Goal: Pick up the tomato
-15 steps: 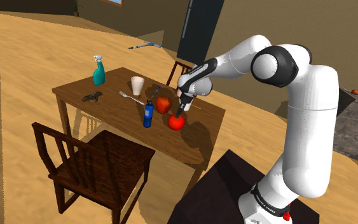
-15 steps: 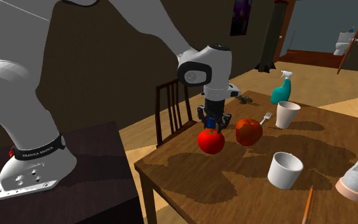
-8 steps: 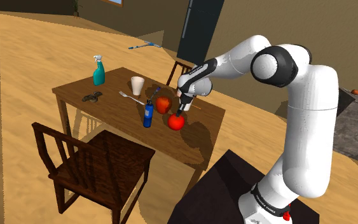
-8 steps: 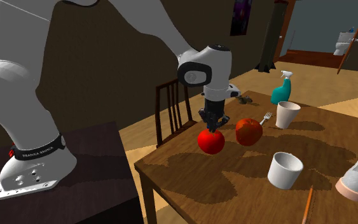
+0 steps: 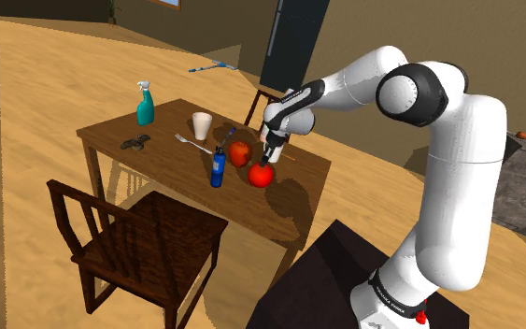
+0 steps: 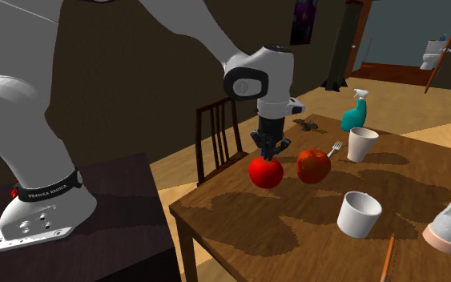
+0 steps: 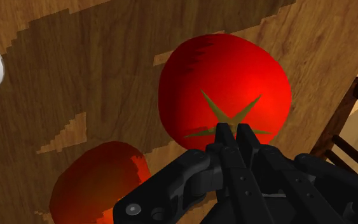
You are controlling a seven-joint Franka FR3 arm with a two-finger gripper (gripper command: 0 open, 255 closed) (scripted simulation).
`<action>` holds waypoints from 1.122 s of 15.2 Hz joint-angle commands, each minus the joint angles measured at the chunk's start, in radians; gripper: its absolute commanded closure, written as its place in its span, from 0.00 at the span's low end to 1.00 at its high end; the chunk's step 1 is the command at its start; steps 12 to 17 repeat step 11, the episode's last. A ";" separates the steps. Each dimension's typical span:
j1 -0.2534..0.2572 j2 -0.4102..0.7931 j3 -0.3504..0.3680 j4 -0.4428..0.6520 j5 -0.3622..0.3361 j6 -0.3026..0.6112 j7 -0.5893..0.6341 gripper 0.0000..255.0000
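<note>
The gripper (image 6: 268, 154), clenched on the tomato (image 6: 265, 173) at its top, has risen slightly. The tomato seems just clear of the tabletop (image 6: 295, 226), so the lift is under way.

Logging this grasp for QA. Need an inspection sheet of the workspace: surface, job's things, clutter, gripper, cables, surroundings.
Surface: brown wooden table, with patchy shadows.
Job's things: round red tomato with a green star-shaped stem, beside a duller red fruit; cannot tell whether it is clear of the table.
Clutter: blue bottle, teal spray bottle, white cup, grey fork, second white cup.
Gripper: all-black two-finger gripper, shut on the tomato's top at the stem.
Cables: nothing seen.
Surroundings: dark wooden chair at the table's near side; tan wooden floor.
</note>
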 commanded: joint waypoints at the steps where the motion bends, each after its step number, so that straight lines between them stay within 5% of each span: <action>1: 0.006 -0.021 -0.008 -0.001 -0.013 -0.019 0.011 1.00; 17: 0.023 -0.094 -0.033 0.014 -0.063 -0.100 0.051 1.00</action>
